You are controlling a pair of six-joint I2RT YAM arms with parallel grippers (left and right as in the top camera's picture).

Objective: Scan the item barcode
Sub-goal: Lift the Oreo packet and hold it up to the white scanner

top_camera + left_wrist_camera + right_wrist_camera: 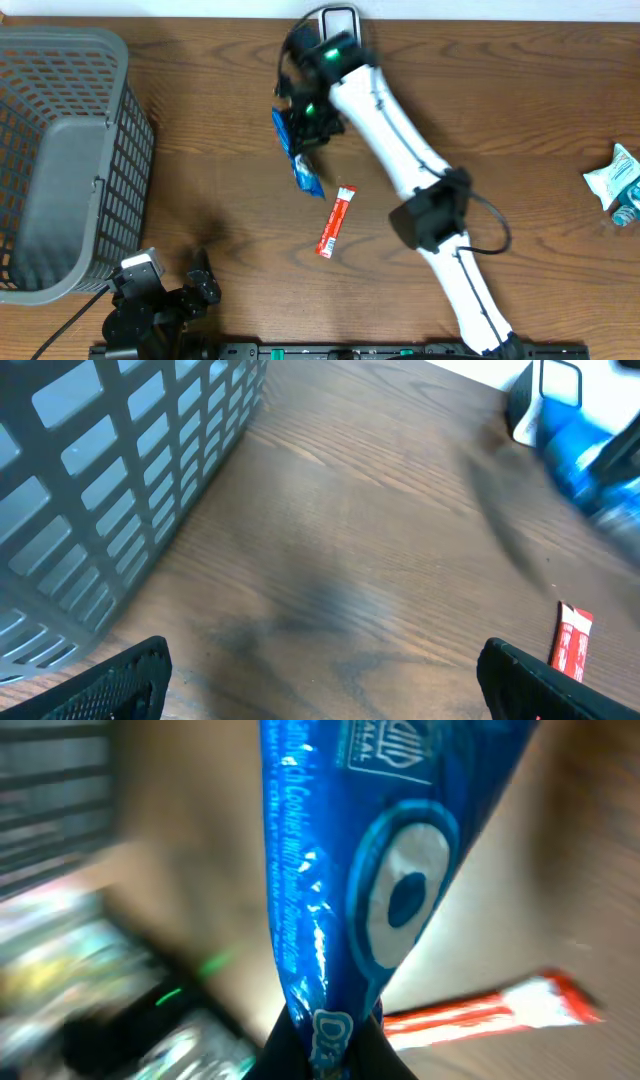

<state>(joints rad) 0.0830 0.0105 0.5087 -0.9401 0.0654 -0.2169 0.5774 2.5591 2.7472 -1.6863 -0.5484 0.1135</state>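
My right fingers (283, 1058) are pinched tight on the middle of the blue packet (370, 870). The wrist picture shows it sharply, so some of its print can be read. From overhead, the right gripper (306, 122) sits toward 12 o'clock on the table (500, 110), and the packet trails out of it toward 6 o'clock. I can't tell if its lower end touches the wood. A black-and-white device (338, 18) stands just beyond the gripper, at the 12 o'clock edge. A red sachet (336, 221) lies near the packet, at its 5 o'clock and apart from it. The left gripper (325, 685) is spread wide and holds nothing, low at 7 o'clock beside the grey basket (128, 150). A teal packet (615, 180) lies at 3 o'clock.
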